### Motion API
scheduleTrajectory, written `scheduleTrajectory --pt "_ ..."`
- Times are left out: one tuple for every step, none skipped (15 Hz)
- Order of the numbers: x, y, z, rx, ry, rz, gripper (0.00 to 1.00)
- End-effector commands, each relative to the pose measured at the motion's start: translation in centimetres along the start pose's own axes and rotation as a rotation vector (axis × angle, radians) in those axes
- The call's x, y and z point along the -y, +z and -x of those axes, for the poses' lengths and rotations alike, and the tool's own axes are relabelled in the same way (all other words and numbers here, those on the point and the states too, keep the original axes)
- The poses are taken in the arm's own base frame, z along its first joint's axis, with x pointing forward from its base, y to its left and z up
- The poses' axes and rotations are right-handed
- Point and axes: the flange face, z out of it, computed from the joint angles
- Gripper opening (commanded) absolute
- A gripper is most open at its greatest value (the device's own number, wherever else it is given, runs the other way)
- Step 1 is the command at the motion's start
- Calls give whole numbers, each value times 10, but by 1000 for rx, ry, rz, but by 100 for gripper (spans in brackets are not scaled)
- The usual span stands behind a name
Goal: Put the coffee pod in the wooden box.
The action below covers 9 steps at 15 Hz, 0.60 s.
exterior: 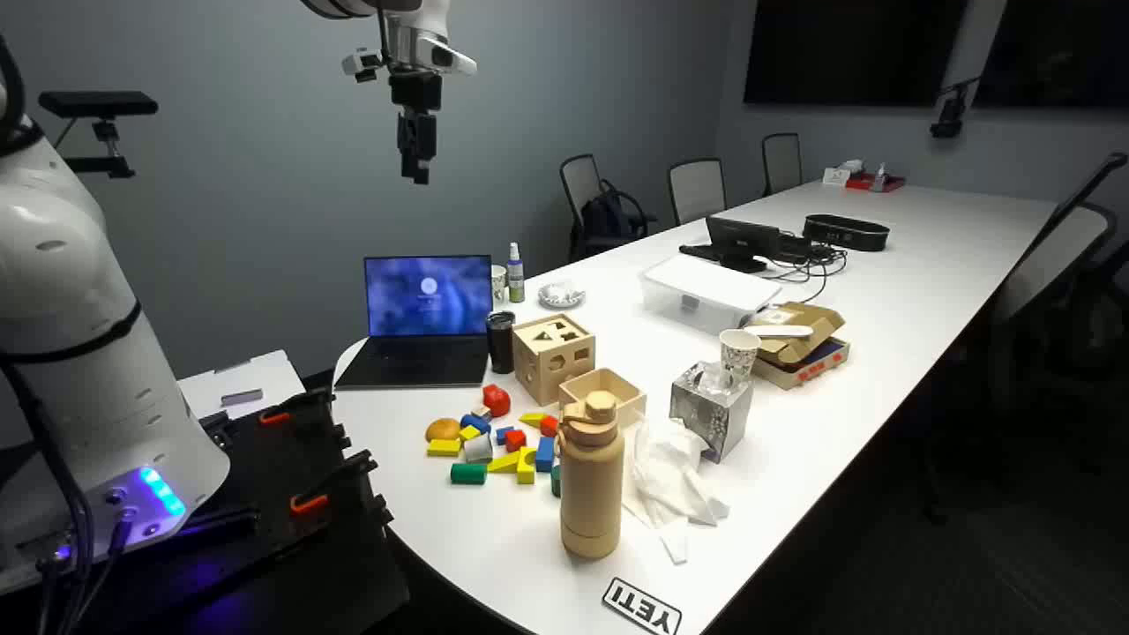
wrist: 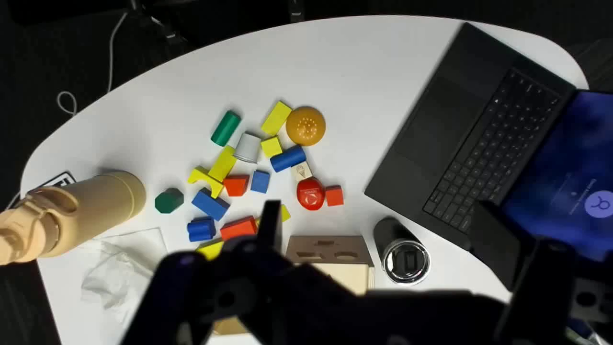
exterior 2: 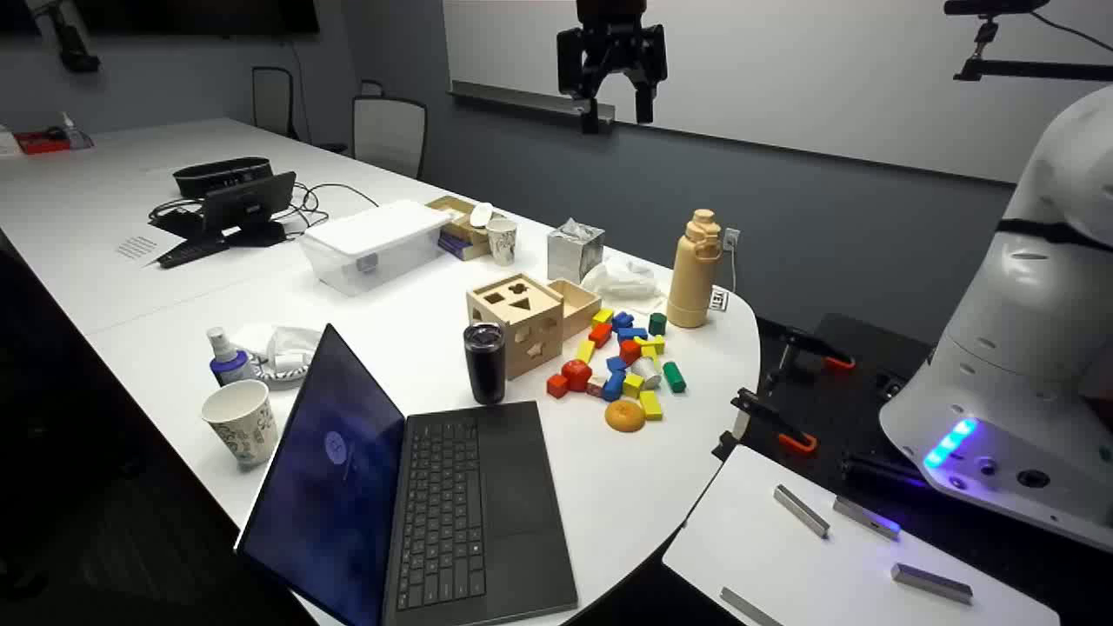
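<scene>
Starting at the left of an exterior view, we have the raised-lid laptop (exterior 2: 435,504) and then the black tumbler (exterior 2: 485,363), just beside the wooden box (exterior 2: 526,313). That box is where the job should end, and we judge that end untouched: no pod sits on it or shows at its shaped cut-outs, though the dark inside is hidden from us. We also wonder about the way in, since the holes we can see look tight for a pod and we cannot make out a bigger opening. Just beside the box sits a low wooden tray (exterior 2: 583,322), which we take to be no part of the goal.

Next comes the gripper (exterior 2: 617,113), hanging high above the white table (exterior 2: 643,478). Its fingers are spread wide with nothing between them, and the wrist view agrees. So the grasp is not yet made, and lowering, closing, lifting, carrying and releasing all remain, as we read it. We put the task at its very start.

Further right lies the coffee pod (exterior 2: 646,372), silvery-white and apparently on its side, in among the coloured blocks (exterior 2: 651,405) and apart from the box. Yellow and green ones crowd it, so we expect the fingers will need a careful line to take the pod alone. Last, to the right, the tan bottle (exterior 2: 693,278) stands upright near the blocks; we would allow for its height on the approach.
</scene>
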Motion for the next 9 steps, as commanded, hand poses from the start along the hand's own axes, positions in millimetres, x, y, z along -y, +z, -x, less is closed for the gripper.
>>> scheduleTrajectory --pt "0 -1 0 0 0 0 100" --pt "-4 6 -8 -1 23 -20 100" --pt "-10 15 -16 -2 48 -36 100" --pt "-17 26 -26 -6 87 -54 100" --pt "-25 39 -35 -2 110 -82 100" --pt "-33 53 -44 -3 136 -116 100" --pt "-43 69 -55 -9 180 -157 100" --pt "-52 86 -64 -12 222 -194 100" --pt "-63 107 -75 -10 279 -232 100"
